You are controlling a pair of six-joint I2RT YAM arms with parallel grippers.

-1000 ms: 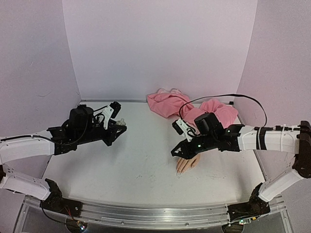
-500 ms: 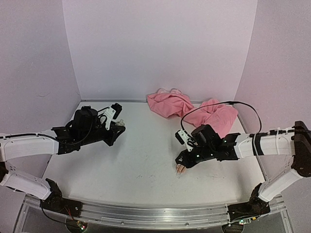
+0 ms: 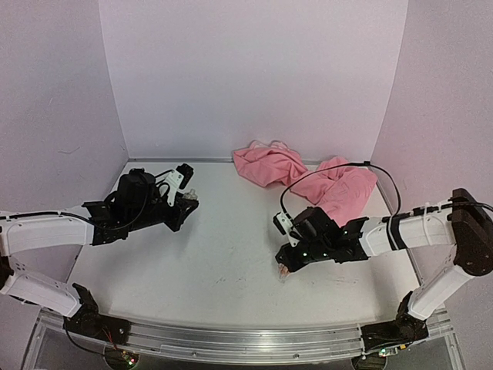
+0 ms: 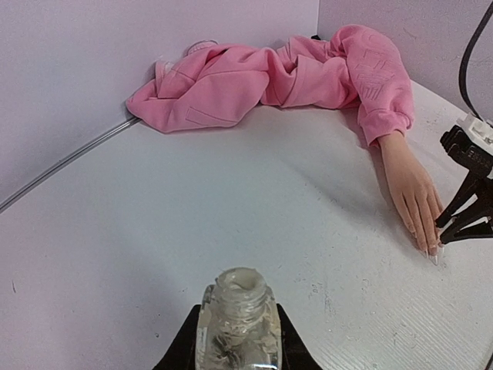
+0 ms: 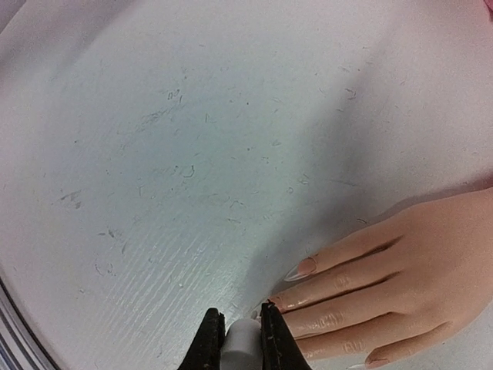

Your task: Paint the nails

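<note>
On the left side the left arm (image 3: 46,231) reaches over the table (image 3: 223,270), and the left jaws are clamped on a small clear glass bottle (image 4: 237,320), which stands upright between them with its mouth uncovered. Behind the middle of the table, against the back wall, a pink hoodie (image 3: 266,166) lies in a heap, and one sleeve (image 4: 381,92) of it goes to the right and toward the near edge. Out of this sleeve comes a beige mannequin hand (image 4: 412,193), lying flat with the palm down on the right half of the table. The nails (image 5: 299,269) are pale and glossy, at the ends of the fingers which point to the near edge. The right jaws are low over these fingertips and clamped on a small white piece (image 5: 243,339). This piece is just beside the tip of one of the fingers; if it touches the nail, I cannot tell.
</note>
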